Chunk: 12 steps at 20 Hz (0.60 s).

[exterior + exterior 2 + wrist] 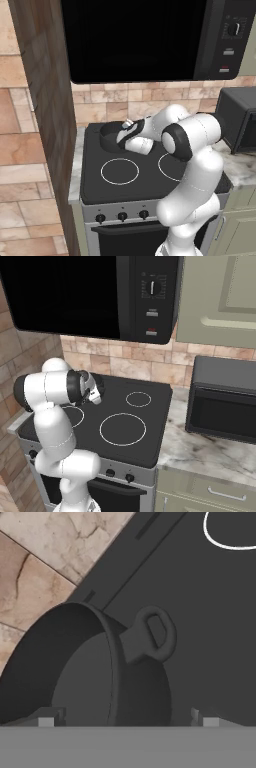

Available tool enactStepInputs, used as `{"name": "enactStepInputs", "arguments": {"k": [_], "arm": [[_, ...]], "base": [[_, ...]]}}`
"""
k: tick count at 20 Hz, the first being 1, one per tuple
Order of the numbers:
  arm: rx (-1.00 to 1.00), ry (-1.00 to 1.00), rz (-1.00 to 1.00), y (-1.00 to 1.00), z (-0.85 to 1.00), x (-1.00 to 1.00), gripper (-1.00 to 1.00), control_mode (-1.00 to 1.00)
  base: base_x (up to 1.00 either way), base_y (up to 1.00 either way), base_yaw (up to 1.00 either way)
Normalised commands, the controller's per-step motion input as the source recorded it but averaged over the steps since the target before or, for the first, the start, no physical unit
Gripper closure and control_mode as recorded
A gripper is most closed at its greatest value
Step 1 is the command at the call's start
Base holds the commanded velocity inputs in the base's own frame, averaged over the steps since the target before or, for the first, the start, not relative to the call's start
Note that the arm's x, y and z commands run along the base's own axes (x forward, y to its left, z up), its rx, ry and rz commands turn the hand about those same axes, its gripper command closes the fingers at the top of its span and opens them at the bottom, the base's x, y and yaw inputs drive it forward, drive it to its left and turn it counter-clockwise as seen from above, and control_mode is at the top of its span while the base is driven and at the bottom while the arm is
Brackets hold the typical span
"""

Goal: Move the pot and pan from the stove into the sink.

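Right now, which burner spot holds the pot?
The stove's back-left spot: the pot sits there under the open gripper; the other rings are bare.

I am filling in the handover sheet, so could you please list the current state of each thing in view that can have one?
Dark grey cylindrical pot with looped side handle: upright on the stove's rear left, empty.
Black glass stove with white ring burners: other three rings bare.
Two-finger gripper: open, straddling the pot's wall, gripping nothing.
Black microwave above the stove: door shut.
Black countertop oven box: door shut.

stove (150,421): three white rings visible | end effector (95,397): over back-left corner
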Motion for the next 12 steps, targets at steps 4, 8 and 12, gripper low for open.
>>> {"name": "enactStepInputs", "arguments": {"k": [4,8,12], "arm": [[-0.01,0.02,0.0,0.01,-0.05,0.19,-1.0,-1.0],[0.0,0.02,0.0,0.0,-0.01,0.1,-1.0,-1.0],[-0.01,0.04,0.0,0.01,-0.06,0.15,-1.0,-1.0]], "base": [[0.0,0.0,0.0],[0.0,0.0,0.0],[0.0,0.0,0.0]]}}
